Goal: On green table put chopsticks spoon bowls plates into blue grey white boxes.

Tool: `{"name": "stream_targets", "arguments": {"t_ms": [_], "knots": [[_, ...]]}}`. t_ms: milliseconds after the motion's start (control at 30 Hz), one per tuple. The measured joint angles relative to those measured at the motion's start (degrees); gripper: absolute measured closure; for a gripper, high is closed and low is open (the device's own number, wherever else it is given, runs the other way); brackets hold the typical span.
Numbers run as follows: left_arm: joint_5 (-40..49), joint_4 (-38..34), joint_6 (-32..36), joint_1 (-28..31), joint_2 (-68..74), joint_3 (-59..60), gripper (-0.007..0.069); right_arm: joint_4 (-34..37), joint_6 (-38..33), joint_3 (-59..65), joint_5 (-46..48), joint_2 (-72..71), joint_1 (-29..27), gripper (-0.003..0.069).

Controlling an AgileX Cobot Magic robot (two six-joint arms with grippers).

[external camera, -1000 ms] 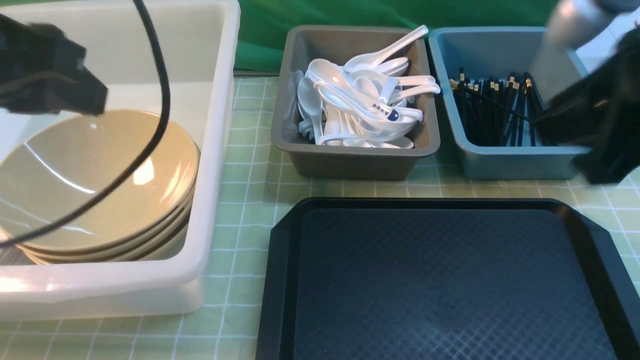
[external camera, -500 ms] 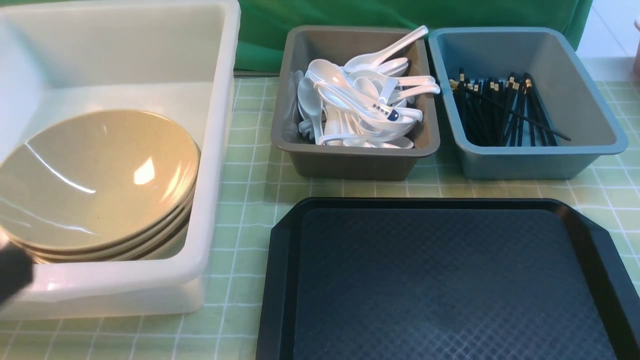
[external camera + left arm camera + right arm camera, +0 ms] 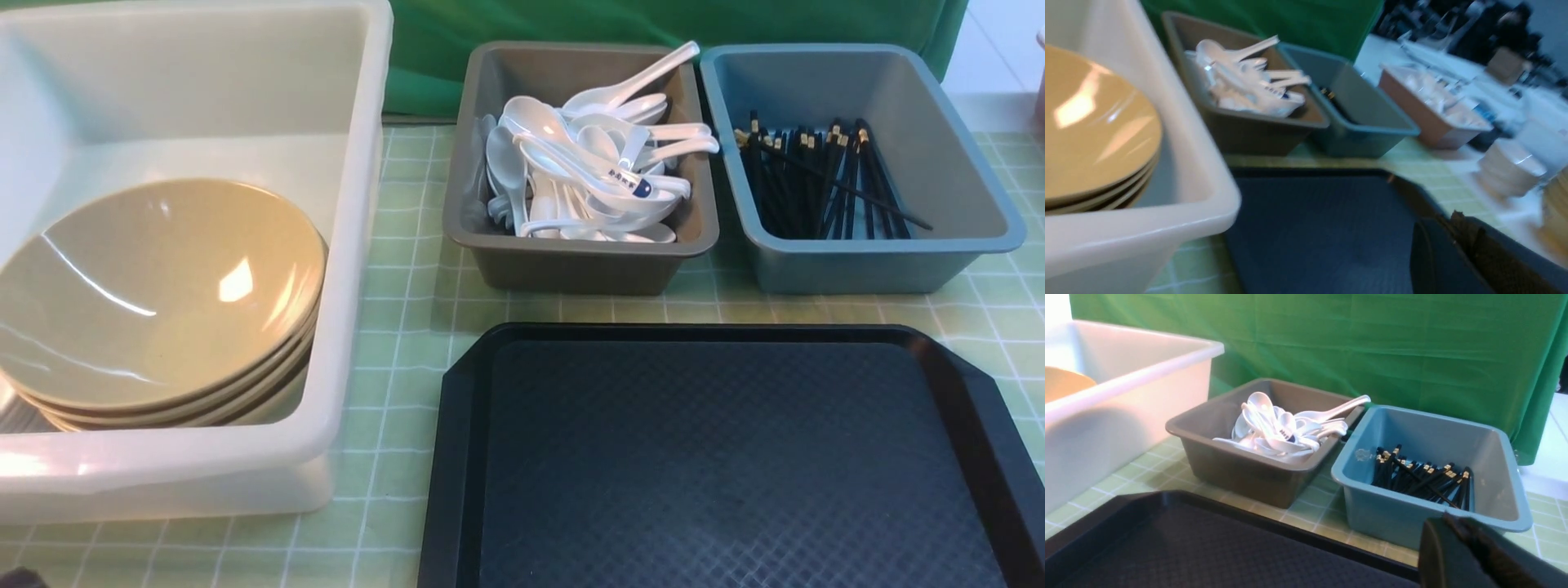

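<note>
A green cloth backdrop (image 3: 653,24) was hung at 12 o'clock; a white floor (image 3: 992,61) was seen at 2 o'clock.

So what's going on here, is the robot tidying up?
It looks finished. The bowls sit stacked in the white box, spoons fill the grey box, chopsticks lie in the blue box. The black tray is bare. Both grippers are shut, holding nothing.

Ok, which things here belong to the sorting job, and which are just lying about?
Job:
bowls in white box
spoons in grey box
chopsticks in blue box

Lying about:
black tray
brown box off to the side
stacked cups
</note>
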Motion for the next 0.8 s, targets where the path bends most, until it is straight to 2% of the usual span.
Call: {"name": "stream_targets", "arguments": {"t_ms": [167, 633, 733, 767, 800], "knots": [[-0.1, -2.1, 0.0, 0.0, 0.0, 0.0, 0.0627, 0.0, 0.0, 0.6, 0.2, 0.0, 0.0, 0.063], [0.9, -2.0, 0.2, 0.0, 0.0, 0.1, 0.0627, 0.0, 0.0, 0.6, 3.1, 0.0, 0.0, 0.0616], [-1.9, 2.9, 2.6, 0.0, 0.0, 1.4, 0.0627, 0.0, 0.0, 0.6, 3.1, 0.0, 0.0, 0.0615], [-7.2, 10.9, 3.2, 0.2, 0.0, 4.4, 0.0627, 0.0, 0.0, 0.6, 3.1, 0.0, 0.0, 0.0613], [-7.8, 12.4, 3.1, 0.2, 0.0, 4.8, 0.0627, 0.0, 0.0, 0.6, 3.1, 0.0, 0.0, 0.0613]]}}
